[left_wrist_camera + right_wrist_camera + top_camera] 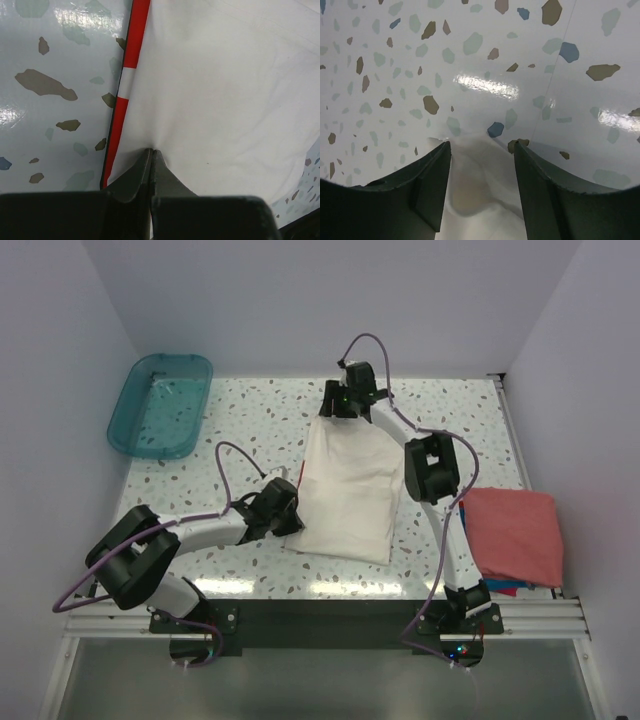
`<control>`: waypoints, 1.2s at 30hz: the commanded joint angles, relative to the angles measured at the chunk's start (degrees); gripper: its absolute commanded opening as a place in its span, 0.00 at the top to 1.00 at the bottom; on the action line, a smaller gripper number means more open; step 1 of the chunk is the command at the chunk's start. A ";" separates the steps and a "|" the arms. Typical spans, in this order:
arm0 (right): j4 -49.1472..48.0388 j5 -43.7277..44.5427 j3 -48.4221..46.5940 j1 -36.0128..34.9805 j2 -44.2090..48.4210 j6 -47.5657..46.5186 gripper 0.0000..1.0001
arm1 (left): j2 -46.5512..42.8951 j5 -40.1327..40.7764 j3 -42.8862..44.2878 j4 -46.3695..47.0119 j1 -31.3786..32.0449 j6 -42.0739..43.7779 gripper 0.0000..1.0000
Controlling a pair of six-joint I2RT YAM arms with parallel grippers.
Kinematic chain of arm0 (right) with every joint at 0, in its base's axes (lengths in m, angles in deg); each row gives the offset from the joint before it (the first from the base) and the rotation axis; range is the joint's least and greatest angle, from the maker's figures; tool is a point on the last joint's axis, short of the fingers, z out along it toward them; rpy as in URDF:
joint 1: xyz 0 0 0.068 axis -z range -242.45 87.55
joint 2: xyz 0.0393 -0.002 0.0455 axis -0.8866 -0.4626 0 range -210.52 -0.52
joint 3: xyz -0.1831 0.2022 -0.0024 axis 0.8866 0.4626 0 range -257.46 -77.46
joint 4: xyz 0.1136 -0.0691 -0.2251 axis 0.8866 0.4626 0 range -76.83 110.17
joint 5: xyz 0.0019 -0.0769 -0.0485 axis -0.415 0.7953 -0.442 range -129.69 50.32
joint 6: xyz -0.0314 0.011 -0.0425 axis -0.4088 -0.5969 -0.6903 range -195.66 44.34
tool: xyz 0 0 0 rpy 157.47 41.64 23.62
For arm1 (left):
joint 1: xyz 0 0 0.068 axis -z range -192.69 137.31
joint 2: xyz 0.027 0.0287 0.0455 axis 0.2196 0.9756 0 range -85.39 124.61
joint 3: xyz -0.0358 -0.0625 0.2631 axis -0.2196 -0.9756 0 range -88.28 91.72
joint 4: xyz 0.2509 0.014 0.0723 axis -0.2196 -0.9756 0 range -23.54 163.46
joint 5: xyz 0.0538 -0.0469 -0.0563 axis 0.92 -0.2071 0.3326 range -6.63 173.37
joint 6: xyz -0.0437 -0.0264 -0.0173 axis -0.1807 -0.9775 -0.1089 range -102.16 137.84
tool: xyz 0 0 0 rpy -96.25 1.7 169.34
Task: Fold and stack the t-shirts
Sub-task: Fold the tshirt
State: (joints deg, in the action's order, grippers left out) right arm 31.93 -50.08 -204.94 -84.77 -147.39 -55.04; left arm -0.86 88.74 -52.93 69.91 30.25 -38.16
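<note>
The teal tub [160,410] sits upper left on the table [250,420]. My right arm runs beside the cream-white shirt [348,490], which lies mid-table, long axis top to bottom and slightly tilted. At right, a salmon-red shirt [515,535] covers a blue shirt [505,590]. My left tool [151,151] pinches the cream-white shirt's left edge. Only its wrist view shows the red stripe [131,65] clearly. My right tool [482,150] stands spread at the top corner.

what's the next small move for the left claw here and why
Probably keep the left claw shut on the cream-white t-shirt while the right claw closes on its far edge. It is pinched shut on the shirt's left edge, while the right claw stands open over the far edge, gripping nothing. The shirt lies flat on the table as a narrow panel.
</note>
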 commanded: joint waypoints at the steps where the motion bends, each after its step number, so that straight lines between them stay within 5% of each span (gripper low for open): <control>1: -2.95 -0.16 -2.94 1.50 2.02 3.02 0.44 | 0.90 0.61 -3.01 -4.89 0.83 -0.07 1.00; 8: -2.15 1.34 -2.95 1.58 2.38 2.84 0.71 | 0.20 0.61 -3.71 -4.71 0.83 -0.33 1.00; 15: -7.94 -0.42 5.22 0.36 8.96 -2.40 0.61 | -0.07 0.44 -3.98 -4.36 0.83 -0.33 1.00; 24: -4.00 14.33 4.79 -10.01 10.12 -26.39 0.57 | -0.60 0.08 -4.07 -4.44 0.83 -0.33 1.00; 36: -3.64 27.00 0.83 -13.80 4.93 -39.24 0.59 | -1.65 0.35 -4.59 -5.41 0.74 0.20 1.00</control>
State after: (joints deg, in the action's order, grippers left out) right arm 29.85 -28.90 -201.75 -99.98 -141.31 -88.33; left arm -2.69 89.07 -55.22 71.57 30.51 -38.71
